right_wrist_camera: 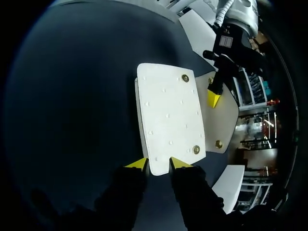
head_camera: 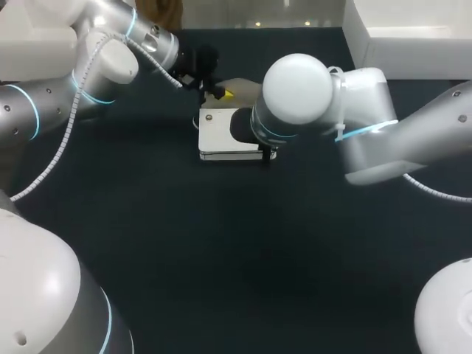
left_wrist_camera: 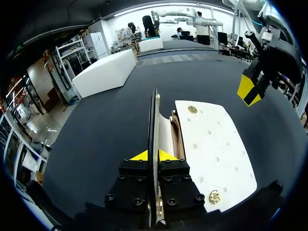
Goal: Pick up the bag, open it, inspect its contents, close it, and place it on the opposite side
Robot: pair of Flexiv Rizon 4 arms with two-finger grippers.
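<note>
**Left gripper [left_wrist_camera: 154, 155] held the flap [left_wrist_camera: 155, 115] of the bag [head_camera: 221, 136]; right gripper [right_wrist_camera: 158, 164] open at the bag's end**

The white bag lay flat on the dark table [head_camera: 221, 258], a little toward 12 o'clock from the middle. The left gripper was closed tightly on the thin flap, which stood up on its edge at the bag's 12 o'clock side and showed a beige inside. The right gripper was at the bag's 3 o'clock end. Its fingers were a little apart and held nothing, and the bag's short edge showed between the yellow tips.
</note>
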